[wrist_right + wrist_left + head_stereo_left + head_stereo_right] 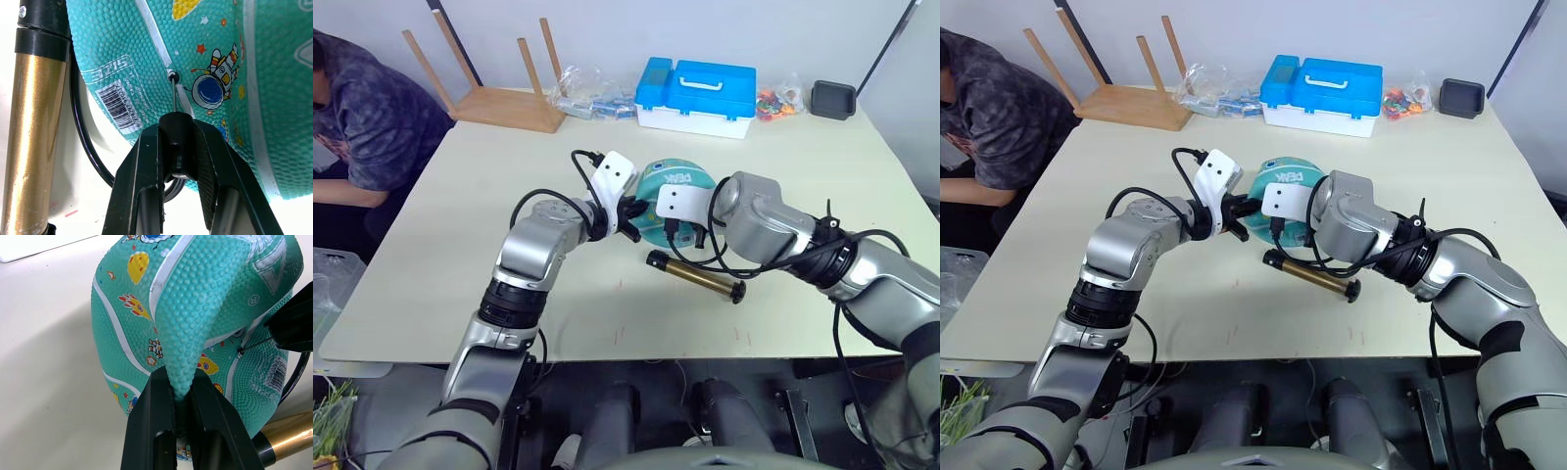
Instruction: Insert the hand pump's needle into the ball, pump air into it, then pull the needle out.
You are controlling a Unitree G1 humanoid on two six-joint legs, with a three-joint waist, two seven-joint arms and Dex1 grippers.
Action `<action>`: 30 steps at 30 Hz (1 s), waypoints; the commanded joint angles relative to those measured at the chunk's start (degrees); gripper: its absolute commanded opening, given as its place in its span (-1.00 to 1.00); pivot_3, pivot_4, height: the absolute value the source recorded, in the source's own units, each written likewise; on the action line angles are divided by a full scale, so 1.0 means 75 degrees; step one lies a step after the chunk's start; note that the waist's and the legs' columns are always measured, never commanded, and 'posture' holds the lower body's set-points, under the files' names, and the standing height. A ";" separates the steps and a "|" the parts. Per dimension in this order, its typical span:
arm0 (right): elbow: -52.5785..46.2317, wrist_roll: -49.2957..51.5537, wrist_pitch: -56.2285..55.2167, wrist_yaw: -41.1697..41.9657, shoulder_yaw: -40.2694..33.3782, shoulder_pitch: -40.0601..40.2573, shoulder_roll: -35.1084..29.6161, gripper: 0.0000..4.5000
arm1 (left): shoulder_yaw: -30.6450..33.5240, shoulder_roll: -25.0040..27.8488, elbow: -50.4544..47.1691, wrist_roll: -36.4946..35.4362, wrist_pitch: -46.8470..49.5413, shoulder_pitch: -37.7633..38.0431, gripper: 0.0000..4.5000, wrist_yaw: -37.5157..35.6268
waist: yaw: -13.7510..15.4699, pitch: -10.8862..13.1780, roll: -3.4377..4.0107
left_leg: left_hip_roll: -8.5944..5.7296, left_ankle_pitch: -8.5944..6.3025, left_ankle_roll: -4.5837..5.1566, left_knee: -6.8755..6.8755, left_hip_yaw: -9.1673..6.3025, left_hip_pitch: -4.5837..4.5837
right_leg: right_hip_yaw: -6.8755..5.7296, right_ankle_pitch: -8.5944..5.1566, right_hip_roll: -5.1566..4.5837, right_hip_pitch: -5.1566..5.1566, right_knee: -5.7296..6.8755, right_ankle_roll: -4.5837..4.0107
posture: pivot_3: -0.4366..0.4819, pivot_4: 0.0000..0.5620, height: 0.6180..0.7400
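I have the ball [668, 196] sitting mid-counter [489, 245], soft and part-deflated, and my left gripper [182, 396] is clenched on a pinched fold of its skin, holding it steady from the left side. My right gripper [177, 147] is closed on the black fitting of the needle [174, 98], and what matters now is the line of that pin: in the right wrist view it runs straight out from between my fingers to the ball's valve hole [172, 76], with the tip at or just inside the opening; I cannot tell how deep it sits. The left wrist view shows the same thin pin meeting the valve beside the white label patch [266, 377]. So the needle's long axis points along my right fingers and into the ball, and the right arm is the one to drive it; I judge a straight push along that axis is what comes next, no sideways load or the pin bends. The hand pump [695, 277] lies flat on the counter just in front of the ball, its hose [85, 152] looping back to the fitting, handle untouched.
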 commanded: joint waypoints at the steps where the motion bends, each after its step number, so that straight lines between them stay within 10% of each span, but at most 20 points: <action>1: 0.0377 -0.0074 -0.0318 0.0133 0.0037 0.0164 0.0289 -0.86 | -0.0038 -0.0064 -0.0149 0.0016 0.0125 0.0092 -1.00 0.0022 | -0.0008 -0.0002 -0.0002 | 0.0001 0.0001 -0.0001 0.0000 0.0000 0.0008 | 0.0001 0.0000 0.0002 0.0007 0.0000 0.0000 | -0.05 -0.47 1.00; 30: 0.4896 -0.0823 -0.3171 0.0486 -0.1810 0.0139 0.3524 -0.86 | 0.0174 -0.0287 -0.0356 -0.0136 0.0638 0.0810 -1.00 -0.0018 | -0.0456 -0.0213 -0.0133 | 0.0049 -0.0005 -0.0007 -0.0193 0.0037 0.0410 | 0.0005 -0.0024 0.0038 0.0224 -0.0038 -0.0057 | -0.05 -0.47 1.00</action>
